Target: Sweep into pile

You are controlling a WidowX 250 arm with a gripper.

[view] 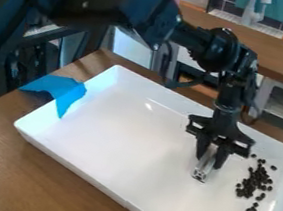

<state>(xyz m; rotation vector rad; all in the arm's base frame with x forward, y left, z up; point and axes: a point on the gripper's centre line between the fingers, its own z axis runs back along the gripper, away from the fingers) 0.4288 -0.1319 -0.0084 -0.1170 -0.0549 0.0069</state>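
Here's my claw [213,150], right of the frame's centre, pointing down over the white tray [131,144], closed on a silvery bar [203,169] that slants out below it. Just right of me, apart from claw and bar, the dark beans [251,183] string down the tray's right side to the lower right of the frame! Farther out, blue tape [62,92] laps the tray's upper-left corner, counter [17,159] beneath.
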